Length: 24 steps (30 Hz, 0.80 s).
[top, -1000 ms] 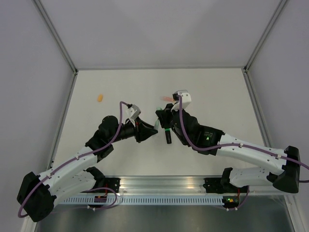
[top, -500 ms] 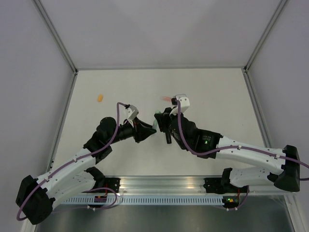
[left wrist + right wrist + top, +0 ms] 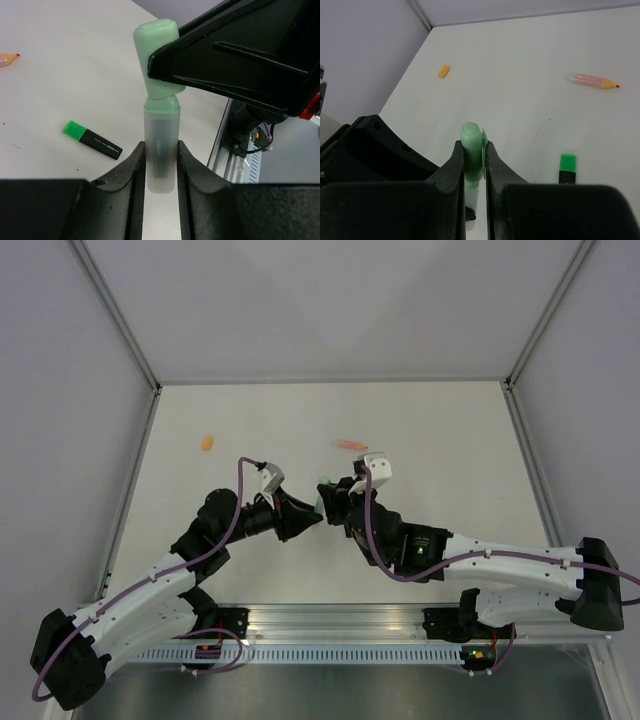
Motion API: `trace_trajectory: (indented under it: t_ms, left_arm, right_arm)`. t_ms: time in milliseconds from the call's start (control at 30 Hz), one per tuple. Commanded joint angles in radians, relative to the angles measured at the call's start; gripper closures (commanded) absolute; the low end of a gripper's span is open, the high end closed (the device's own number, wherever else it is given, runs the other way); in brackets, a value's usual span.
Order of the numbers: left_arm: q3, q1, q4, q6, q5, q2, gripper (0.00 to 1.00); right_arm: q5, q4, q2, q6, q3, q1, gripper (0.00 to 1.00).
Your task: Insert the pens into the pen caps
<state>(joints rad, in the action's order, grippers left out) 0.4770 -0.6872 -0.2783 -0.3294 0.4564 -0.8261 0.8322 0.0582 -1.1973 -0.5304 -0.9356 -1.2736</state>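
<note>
An orange cap (image 3: 207,443) lies alone at the far left of the tabletop (image 3: 450,430), well apart from both arms. In the middle, the left hand (image 3: 161,157) pinches the pale mint pen (image 3: 160,127) by its body, and the right hand (image 3: 474,150) pinches the mint cap (image 3: 472,134), which sits tilted on the pen's tip and is partly covered by a black finger. The salmon pen (image 3: 351,444) lies just beyond them, while the black and green pen (image 3: 568,169) lies nearby, hidden under the right arm in the top view.
</note>
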Motion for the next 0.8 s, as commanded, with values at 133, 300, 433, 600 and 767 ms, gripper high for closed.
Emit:
trace_trajectory:
  t_ms: [133, 300, 433, 600, 767]
  left_arm:
    - [-0.017, 0.006, -0.090, -0.074, -0.068, 0.058, 0.98]
    - [-0.018, 0.006, -0.087, -0.071, -0.071, 0.067, 0.98]
    - [-0.018, 0.006, -0.082, -0.068, -0.070, 0.070, 0.98]
    - [-0.017, 0.008, -0.081, -0.065, -0.068, 0.073, 0.98]
    - [-0.018, 0.008, -0.084, -0.063, -0.059, 0.074, 0.98]
  right_arm:
    - [0.103, 0.129, 0.007, 0.066, 0.057, -0.084, 0.93]
    - [0.145, 0.193, -0.005, 0.090, 0.075, -0.124, 0.63]
    - [0.157, 0.181, -0.028, 0.078, 0.061, -0.127, 0.58]
    - [0.168, 0.180, -0.036, 0.066, 0.057, -0.127, 0.59]
    - [0.186, 0.175, -0.053, 0.061, 0.047, -0.127, 0.61]
